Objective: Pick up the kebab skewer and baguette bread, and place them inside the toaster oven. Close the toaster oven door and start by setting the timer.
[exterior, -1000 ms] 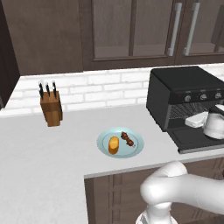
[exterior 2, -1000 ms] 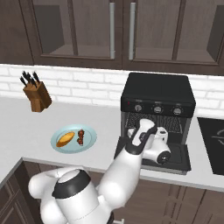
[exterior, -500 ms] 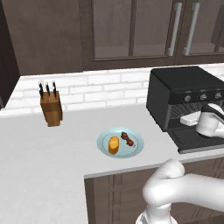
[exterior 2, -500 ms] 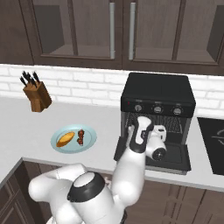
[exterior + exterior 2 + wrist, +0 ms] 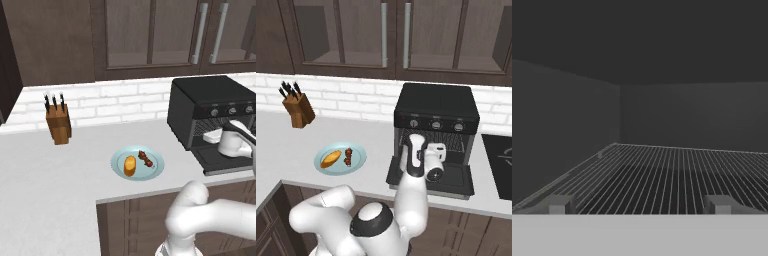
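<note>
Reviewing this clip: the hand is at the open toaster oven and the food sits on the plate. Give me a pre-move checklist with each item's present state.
1. Toaster oven door dropped open: ok.
2. Wire rack inside the toaster oven bare, ready for food: ok.
3. Gripper open and holding nothing, fingers wide apart over the rack: ok.
4. Kebab skewer lying on the plate, reachable from above: ok.
5. Baguette bread on the same plate beside the skewer, a small gap between them: ok.
6. Food inside the oven: not ok, both pieces are on the plate.
</note>
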